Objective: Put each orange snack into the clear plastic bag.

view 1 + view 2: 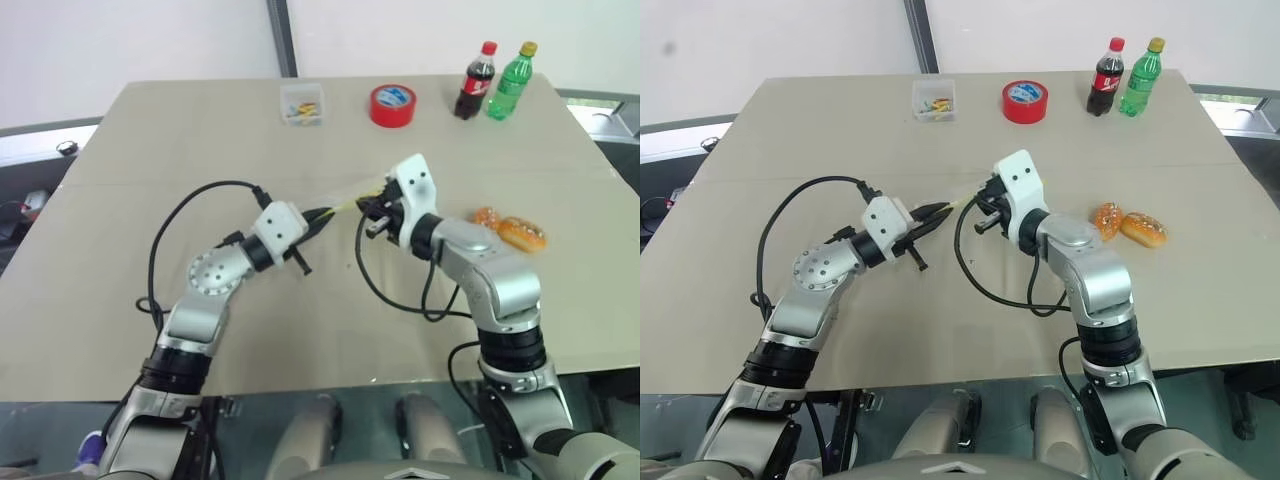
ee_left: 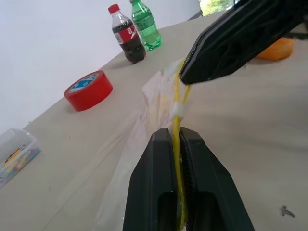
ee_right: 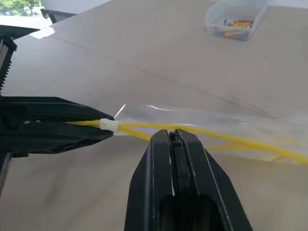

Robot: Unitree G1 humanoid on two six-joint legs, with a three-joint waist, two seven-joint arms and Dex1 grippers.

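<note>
At upper centre-left of the head view sits a small clear box (image 1: 302,104) of coloured bits, with a red tape roll (image 1: 392,105) to its right and a cola bottle (image 1: 476,81) and a green bottle (image 1: 510,81) further right. Left of centre, the left gripper (image 1: 322,214) is clamped narrow on the yellow drawstring cord (image 2: 176,144) of the clear plastic bag (image 2: 149,103); the wrist view shows the cord pinched between its fingers (image 2: 154,192). Just right of it, the right gripper (image 1: 372,206) has its fingers (image 3: 173,163) pressed together at the same cord, and appears to pinch the bag's edge, though its exact hold is hard to confirm. The bag hangs stretched between the two, above the table (image 1: 150,160). The two orange snacks (image 1: 510,230) lie touching each other at middle right, well apart from the bag and not yet inside. The step in hand looks like opening the bag's mouth: each gripper should grip one separate lip, then draw apart gently so the mouth widens without tearing or slipping.
</note>
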